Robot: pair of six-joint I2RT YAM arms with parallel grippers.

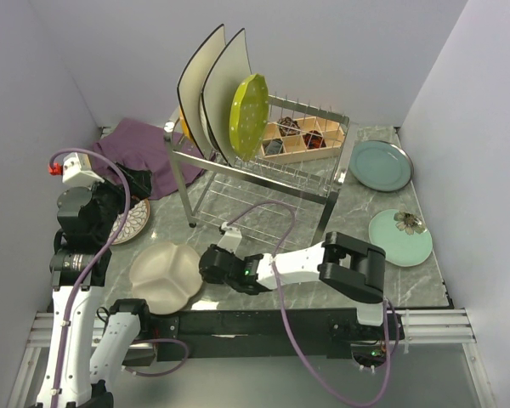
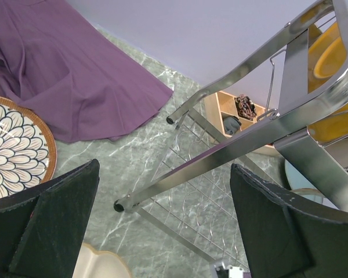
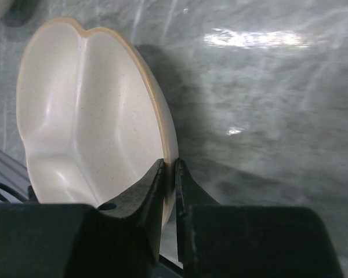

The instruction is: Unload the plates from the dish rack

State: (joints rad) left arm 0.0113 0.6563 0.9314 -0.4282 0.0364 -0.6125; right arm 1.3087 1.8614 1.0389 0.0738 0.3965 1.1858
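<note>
The silver dish rack [image 1: 263, 174] stands at the back centre and holds two large cream square plates [image 1: 206, 85] and a yellow-green round plate [image 1: 248, 115] upright. My right gripper [image 1: 206, 265] is shut on the rim of a cream lobed plate [image 1: 166, 276], which rests low at the near left; the wrist view shows the fingers pinching its rim [image 3: 162, 124]. My left gripper [image 1: 110, 208] is open and empty, near a brown-rimmed patterned plate [image 1: 134, 221], also in the left wrist view [image 2: 14, 150]. A teal-grey plate [image 1: 380, 164] and a mint flower plate [image 1: 400, 237] lie at right.
A purple cloth [image 1: 140, 153] lies at back left. A wooden compartment box [image 1: 302, 138] sits on the table behind the rack's right half. The rack's leg and foot [image 2: 123, 204] cross the left wrist view. White walls enclose the table on three sides.
</note>
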